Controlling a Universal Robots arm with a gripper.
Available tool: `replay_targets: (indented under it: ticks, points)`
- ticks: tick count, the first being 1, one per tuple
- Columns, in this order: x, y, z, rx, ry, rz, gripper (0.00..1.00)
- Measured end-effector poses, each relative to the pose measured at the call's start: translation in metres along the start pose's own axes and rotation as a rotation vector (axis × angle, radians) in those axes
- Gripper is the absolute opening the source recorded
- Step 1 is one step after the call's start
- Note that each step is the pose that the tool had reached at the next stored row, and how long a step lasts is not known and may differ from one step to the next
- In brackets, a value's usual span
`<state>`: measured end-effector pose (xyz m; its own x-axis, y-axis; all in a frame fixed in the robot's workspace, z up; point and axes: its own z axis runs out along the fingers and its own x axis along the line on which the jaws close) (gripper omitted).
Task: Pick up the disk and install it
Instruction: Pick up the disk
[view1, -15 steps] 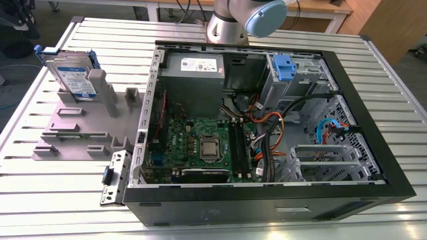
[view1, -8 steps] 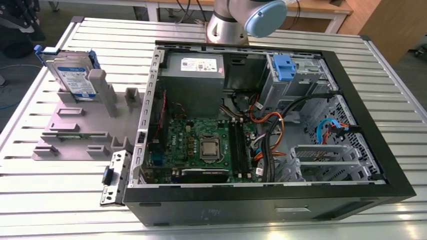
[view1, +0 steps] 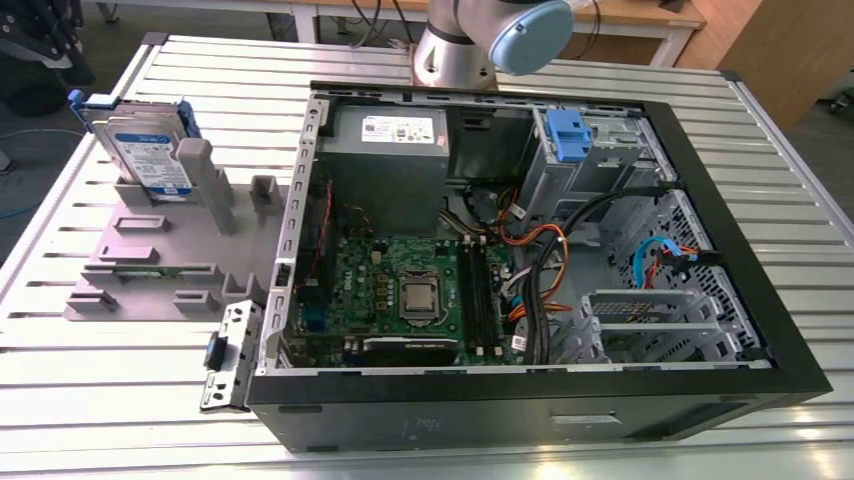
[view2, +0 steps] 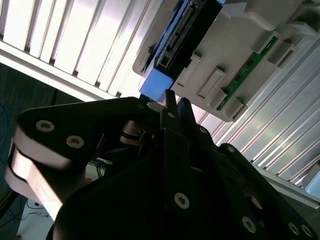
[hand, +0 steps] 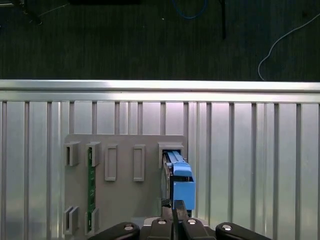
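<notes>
The disk (view1: 144, 152) stands on edge in a slot of the grey holder plate (view1: 147, 270), at the exterior view's left on the slatted table. Its silver body carries a white-and-blue label and sits in a bright blue frame. In the first wrist view the disk (hand: 178, 176) is seen edge-on from above, in the holder plate (hand: 125, 200). My gripper (hand: 175, 209) hovers just over its near end, black fingers pressed together and holding nothing. In the second wrist view the fingertips (view2: 172, 107) point toward the disk (view2: 172, 42), closed together.
An open computer case (view1: 534, 385) lies beside the holder, with the motherboard (view1: 414, 290), a grey power-supply box (view1: 387, 130) and a blue latch (view1: 567, 135) on the drive bay. A green memory stick (hand: 91, 185) stands in another holder slot. The table edge (hand: 160, 85) drops to dark floor.
</notes>
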<state>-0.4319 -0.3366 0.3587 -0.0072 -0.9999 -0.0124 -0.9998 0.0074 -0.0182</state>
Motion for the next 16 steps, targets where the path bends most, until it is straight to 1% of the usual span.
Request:
replay_targets:
  ticks: [1, 2, 6, 7, 9, 11, 12, 16]
  points:
    - [0.0000, 0.0000, 0.0001, 0.0001, 0.0000, 0.000, 0.24]
    - [0.0000, 0.0000, 0.0001, 0.0001, 0.0000, 0.000, 0.24]
    - [0.0000, 0.0000, 0.0002, 0.0001, -0.0001, 0.000, 0.47]
    - [0.0000, 0.0000, 0.0002, 0.0001, 0.0000, 0.000, 0.47]
    - [0.0000, 0.0000, 0.0002, 0.0001, 0.0000, 0.000, 0.58]
    - [0.0000, 0.0000, 0.0002, 0.0001, 0.0000, 0.000, 0.58]
    - [0.0000, 0.0000, 0.0003, 0.0001, 0.0000, 0.000, 0.65]
    - [0.0000, 0.0000, 0.0010, 0.0005, -0.0002, 0.000, 0.65]
